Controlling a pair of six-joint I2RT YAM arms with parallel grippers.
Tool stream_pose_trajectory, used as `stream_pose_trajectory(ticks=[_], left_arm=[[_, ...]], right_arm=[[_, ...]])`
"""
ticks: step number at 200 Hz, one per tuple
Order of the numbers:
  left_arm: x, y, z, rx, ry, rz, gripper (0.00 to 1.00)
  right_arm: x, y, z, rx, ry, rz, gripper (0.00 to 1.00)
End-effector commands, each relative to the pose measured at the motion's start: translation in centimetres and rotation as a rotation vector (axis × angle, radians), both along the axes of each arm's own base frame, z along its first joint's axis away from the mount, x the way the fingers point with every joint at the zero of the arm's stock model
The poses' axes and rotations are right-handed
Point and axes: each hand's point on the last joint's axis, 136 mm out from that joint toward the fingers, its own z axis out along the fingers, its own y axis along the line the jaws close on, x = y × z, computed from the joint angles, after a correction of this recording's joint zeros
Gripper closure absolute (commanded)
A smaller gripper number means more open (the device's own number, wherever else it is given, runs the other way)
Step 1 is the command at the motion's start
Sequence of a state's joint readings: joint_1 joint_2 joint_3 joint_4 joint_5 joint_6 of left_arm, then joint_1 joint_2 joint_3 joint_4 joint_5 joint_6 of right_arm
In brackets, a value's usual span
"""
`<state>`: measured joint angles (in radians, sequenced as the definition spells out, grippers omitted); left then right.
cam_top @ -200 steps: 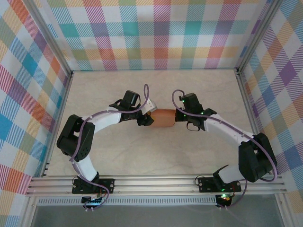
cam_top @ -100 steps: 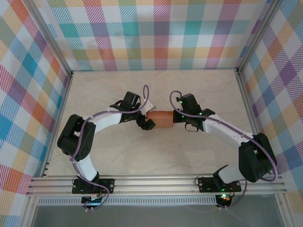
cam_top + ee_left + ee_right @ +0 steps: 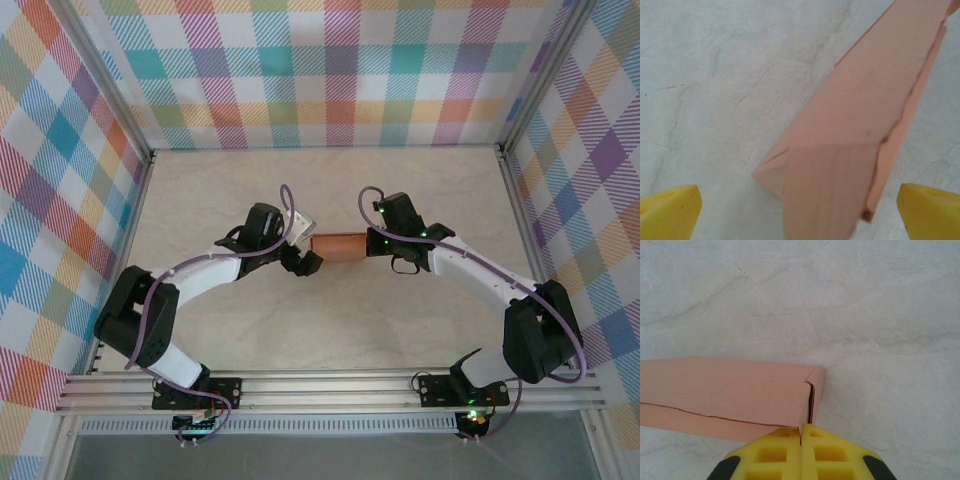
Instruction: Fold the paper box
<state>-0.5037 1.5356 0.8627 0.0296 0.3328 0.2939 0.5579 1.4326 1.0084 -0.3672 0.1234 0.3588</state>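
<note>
Paper box (image 3: 338,247) sits mid-surface between the two arms, held up above the pale marbled surface (image 3: 330,330) by the right gripper. From above it reads as a short salmon strip, slimmer front to back than a second ago, so it looks flattened or turned to a narrower face; can't tell which. It is still in about the same spot. Left gripper (image 3: 306,261) has swung back and left, its elbow now further out, with the tips just beside the box's left end. In the left wrist view the box (image 3: 855,150) runs away up and to the right, its end flap folded over, with a seam open along one side. Left gripper (image 3: 800,212) jaws are spread wide, one yellow tip in each bottom corner, gripping nothing. Right gripper (image 3: 378,245) stays at the box's right end. In the right wrist view the right gripper (image 3: 801,440) jaws are pressed together with no gap, tips against the near edge of the box (image 3: 725,390) beside a slightly gaping end flap. Thin card is caught between them. Judgement: the body is formed, the left has let go, and flap and seam closure is likely what remains.
</note>
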Motion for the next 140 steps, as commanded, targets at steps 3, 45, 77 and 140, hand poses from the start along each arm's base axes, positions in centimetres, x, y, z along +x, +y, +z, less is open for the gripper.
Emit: stream_pose_trajectory(ticks=[3, 45, 77, 140], left_arm=[[-1.1, 0.3, 0.8, -0.024, -0.007, 0.024, 0.0], [-1.8, 0.4, 2.5, -0.062, 0.005, 0.038, 0.0], [-2.1, 0.6, 3.9, -0.083, 0.024, 0.056, 0.0], [-2.2, 4.1, 7.2, 0.074, 0.079, 0.223, 0.04]], right_arm=[[0.0, 0.2, 0.7, -0.007, 0.002, -0.006, 1.0], [0.2, 0.3, 0.2, -0.023, 0.022, -0.011, 1.0], [0.5, 0.4, -0.1, -0.032, 0.036, -0.018, 1.0], [1.0, 0.6, 0.1, -0.068, 0.076, -0.012, 1.0]])
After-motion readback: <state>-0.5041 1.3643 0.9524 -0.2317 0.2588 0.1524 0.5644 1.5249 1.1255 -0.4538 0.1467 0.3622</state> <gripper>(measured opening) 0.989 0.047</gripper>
